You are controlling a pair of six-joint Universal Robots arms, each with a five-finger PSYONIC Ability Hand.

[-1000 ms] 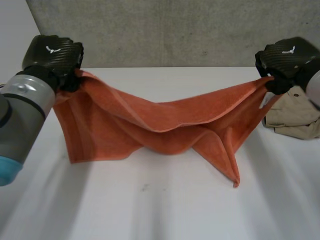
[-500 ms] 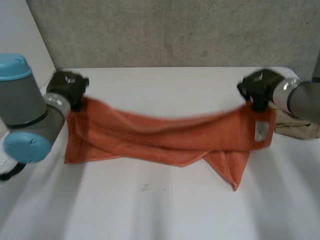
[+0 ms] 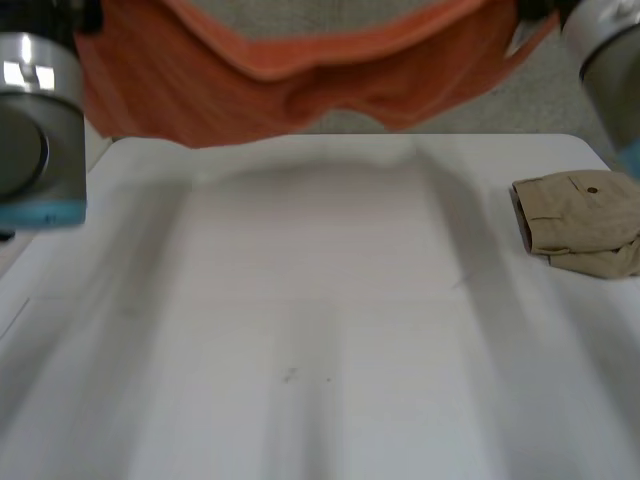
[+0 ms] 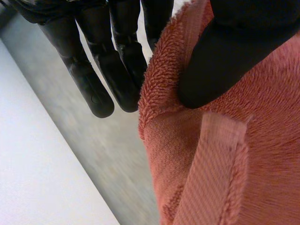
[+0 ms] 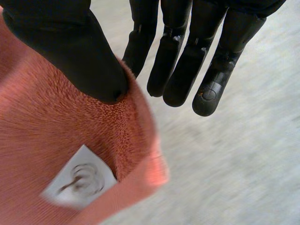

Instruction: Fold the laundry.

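Left robot hand (image 4: 225,51) and right robot hand (image 5: 70,47) each pinch a corner of the orange towel (image 3: 300,90) thumb-against-fingers, holding it spread above the table (image 3: 300,300), probably to lay it flat.

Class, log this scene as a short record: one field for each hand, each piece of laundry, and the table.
Orange towel: held up, sagging between both hands
Left hand: thumb and fingers pinch the towel's edge
Right hand: pinches the corner bearing the white label
Table: white
Beige garment: folded, on the table's right side
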